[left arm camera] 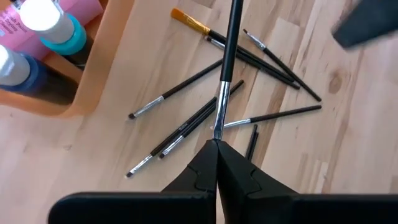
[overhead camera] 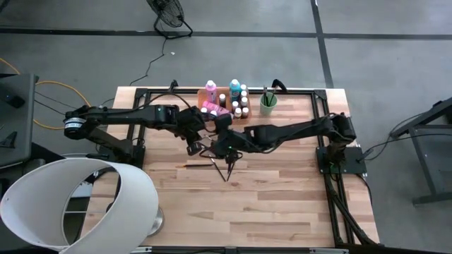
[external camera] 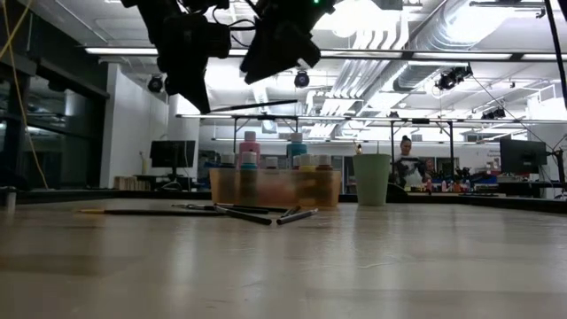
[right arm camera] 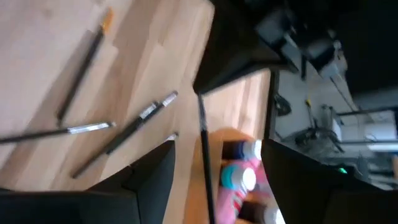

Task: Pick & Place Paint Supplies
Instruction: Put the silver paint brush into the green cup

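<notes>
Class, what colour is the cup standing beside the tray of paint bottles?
Light green cup, clearest in the low view, right of the orange tray.

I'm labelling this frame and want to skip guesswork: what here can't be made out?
- Brush count in the light green cup: high view, too small.
- Paint bottles in the orange tray: low view, blurred behind its translucent wall.
- Handle end of the brush pinched by the left end effector: left wrist view, cut off by the edge.
- Loose brushes: high view, partly hidden under the right arm.
</notes>
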